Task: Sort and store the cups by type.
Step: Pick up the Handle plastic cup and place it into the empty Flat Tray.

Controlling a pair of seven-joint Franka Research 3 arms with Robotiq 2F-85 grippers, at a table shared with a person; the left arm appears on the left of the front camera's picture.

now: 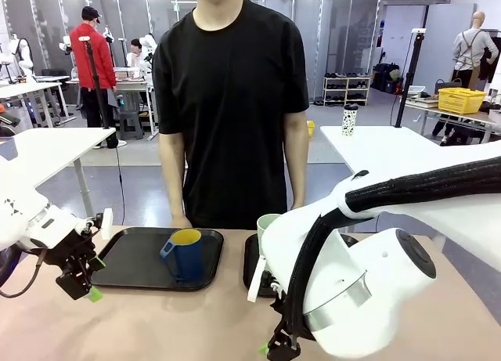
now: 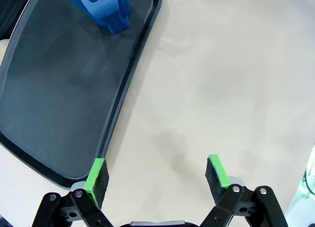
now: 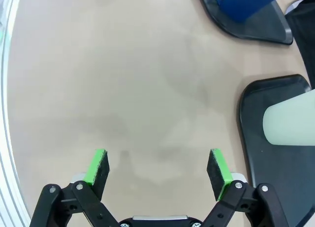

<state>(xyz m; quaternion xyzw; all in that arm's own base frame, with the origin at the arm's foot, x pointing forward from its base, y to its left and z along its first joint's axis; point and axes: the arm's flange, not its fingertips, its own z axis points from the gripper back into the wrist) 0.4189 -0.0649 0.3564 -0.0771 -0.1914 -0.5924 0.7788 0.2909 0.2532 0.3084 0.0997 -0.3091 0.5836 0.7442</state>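
Note:
The dark blue mug (image 1: 184, 254), yellow inside, stands on the left black tray (image 1: 133, 261); its blue side (image 2: 102, 9) also appears at the top of the left wrist view. The pale mint-green tumbler (image 1: 266, 223) stands on the right black tray (image 1: 252, 259), partly hidden behind my right arm; its side (image 3: 290, 122) shows in the right wrist view. My left gripper (image 2: 156, 177) hangs open over bare table beside the left tray's near corner. My right gripper (image 3: 157, 169) is open above the tabletop, on the near side of the tumbler's tray (image 3: 275, 187).
A person in a black shirt stands at the table's far side, hands resting near the trays. My bulky right arm (image 1: 368, 275) covers much of the table's right half. A white black-spotted cup (image 1: 349, 120) stands on another table behind.

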